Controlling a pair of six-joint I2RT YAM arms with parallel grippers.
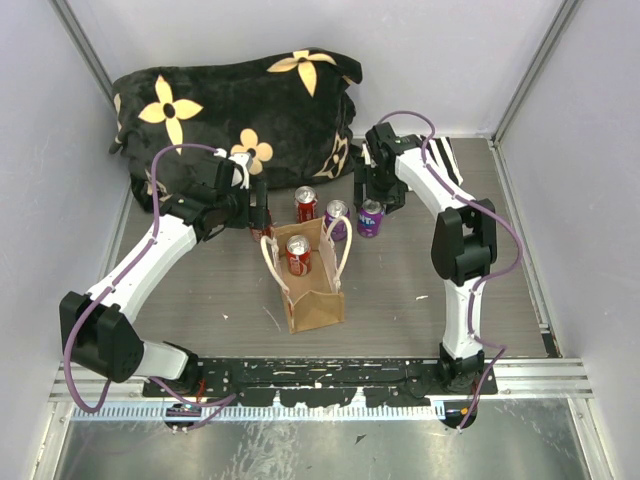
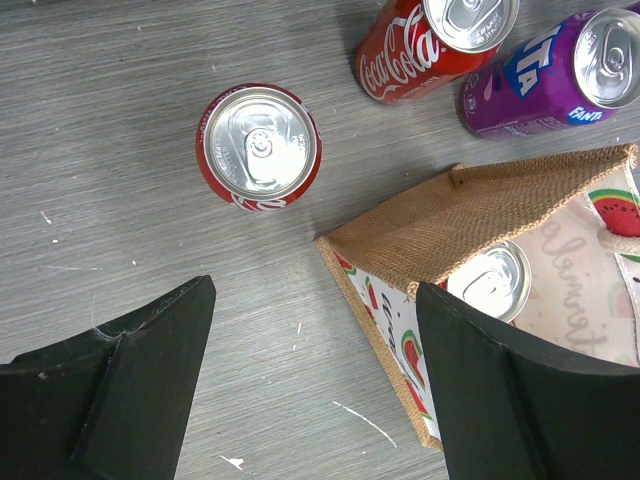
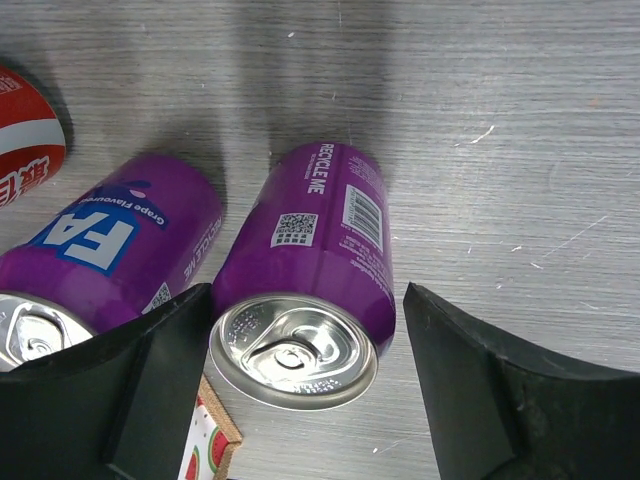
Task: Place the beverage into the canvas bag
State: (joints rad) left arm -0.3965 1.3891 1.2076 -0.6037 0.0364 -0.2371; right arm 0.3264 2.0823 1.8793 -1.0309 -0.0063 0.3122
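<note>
Upright purple can (image 3: 300, 290) stands between the right gripper's (image 3: 305, 310) spread fingers (image 3: 110, 400).

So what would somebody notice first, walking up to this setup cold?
Likely the big black blanket with cream flowers, heaped at the back. Next, the bag standing open in the middle with a red can inside and more cans just behind it. The right gripper hangs open astride a purple can.
</note>
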